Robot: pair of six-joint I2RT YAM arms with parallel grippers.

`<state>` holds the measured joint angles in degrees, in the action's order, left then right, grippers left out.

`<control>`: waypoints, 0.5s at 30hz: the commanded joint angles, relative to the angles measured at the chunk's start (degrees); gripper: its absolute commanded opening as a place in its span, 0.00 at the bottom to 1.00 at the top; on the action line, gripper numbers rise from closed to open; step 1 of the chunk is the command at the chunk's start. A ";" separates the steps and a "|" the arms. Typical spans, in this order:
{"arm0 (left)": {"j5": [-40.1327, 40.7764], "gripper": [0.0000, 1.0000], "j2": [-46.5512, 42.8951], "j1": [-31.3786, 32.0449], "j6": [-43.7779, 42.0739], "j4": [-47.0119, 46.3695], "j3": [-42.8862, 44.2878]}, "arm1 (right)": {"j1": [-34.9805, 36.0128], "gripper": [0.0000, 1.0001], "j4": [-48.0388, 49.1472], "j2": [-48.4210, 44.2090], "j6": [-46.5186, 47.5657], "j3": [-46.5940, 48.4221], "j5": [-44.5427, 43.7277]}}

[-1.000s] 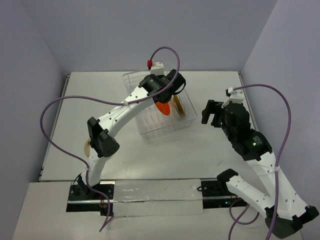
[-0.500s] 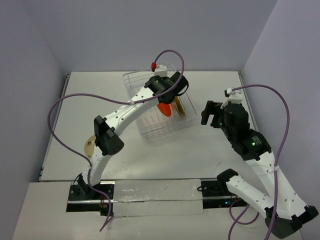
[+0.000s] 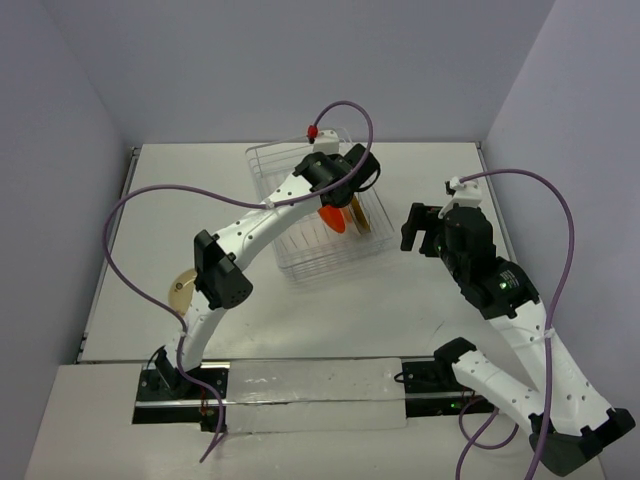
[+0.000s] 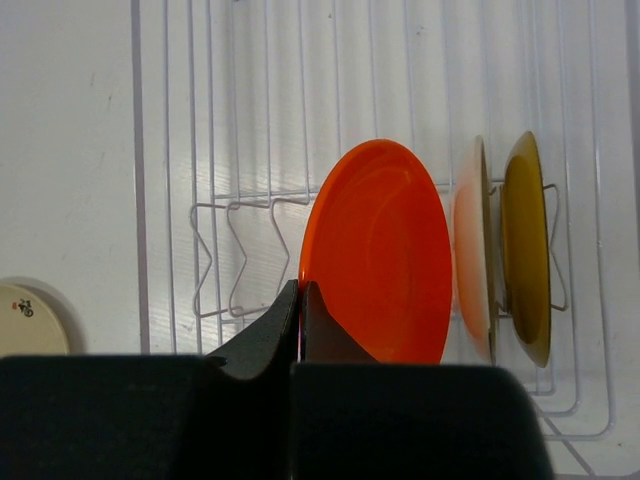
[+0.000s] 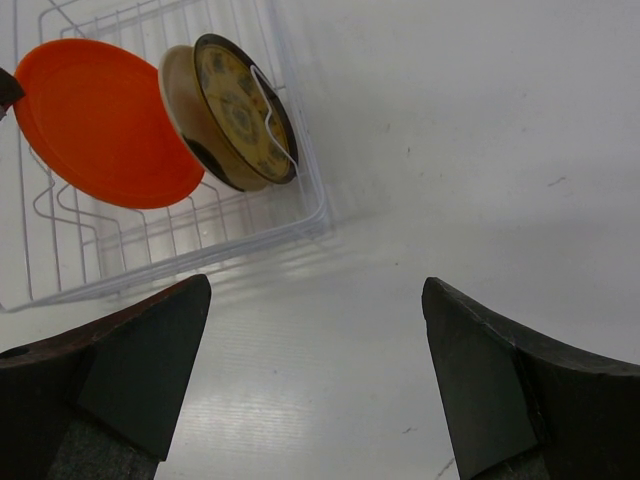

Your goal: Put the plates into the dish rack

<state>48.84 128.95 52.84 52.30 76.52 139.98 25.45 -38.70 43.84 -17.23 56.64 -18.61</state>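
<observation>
My left gripper (image 3: 333,200) is shut on the rim of the orange-red plate (image 3: 332,219) and holds it on edge over the wire dish rack (image 3: 300,250). In the left wrist view the jaws (image 4: 300,300) pinch the orange-red plate (image 4: 385,255) at its lower left edge, beside a cream plate (image 4: 470,250) and the mustard-yellow plate (image 4: 525,245), both standing between the prongs of the rack (image 4: 230,150). A second cream plate (image 3: 183,287) lies on the table at the left. My right gripper (image 3: 420,225) is open and empty, right of the rack.
The right wrist view shows the rack's near corner (image 5: 300,215) with the orange-red plate (image 5: 100,120), cream plate (image 5: 180,100) and mustard plate (image 5: 240,105), and bare table under the open right gripper (image 5: 315,300). Walls close in the table at the back and both sides.
My left arm has shifted right and slightly farther over the rack with the orange-red plate, moving it closer to the standing plates. Its elbow uncovered more of the cream plate on the table. The right arm barely moved.
</observation>
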 commanded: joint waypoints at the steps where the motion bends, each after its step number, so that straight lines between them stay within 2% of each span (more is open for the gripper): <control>1: -2.63 0.03 -2.43 0.41 -3.51 -6.05 0.69 | -0.50 0.94 0.91 0.01 0.62 -0.57 -0.11; 3: -3.06 0.22 -4.16 0.51 -4.79 -10.67 -0.07 | -0.58 0.94 0.99 -0.07 0.71 -0.66 -0.02; 8: -3.51 0.33 -5.08 0.86 -8.18 -14.85 -0.84 | -0.68 0.94 0.99 -0.57 0.85 -0.83 -0.15; 10: -4.37 0.44 -4.12 0.86 -9.06 -14.97 -0.24 | -0.76 0.94 0.99 -0.77 0.88 -0.92 -0.17; 12: -5.26 0.49 -3.25 0.86 -9.57 -14.61 0.33 | -0.76 0.94 0.99 -0.85 0.90 -0.92 -0.02; 15: -6.83 0.50 -3.38 0.81 -10.25 -16.16 -0.72 | -0.79 0.94 0.99 -0.74 1.01 -0.87 -0.07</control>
<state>44.28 127.94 53.25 44.49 64.37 138.98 25.12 -38.65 43.77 -16.90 56.53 -18.57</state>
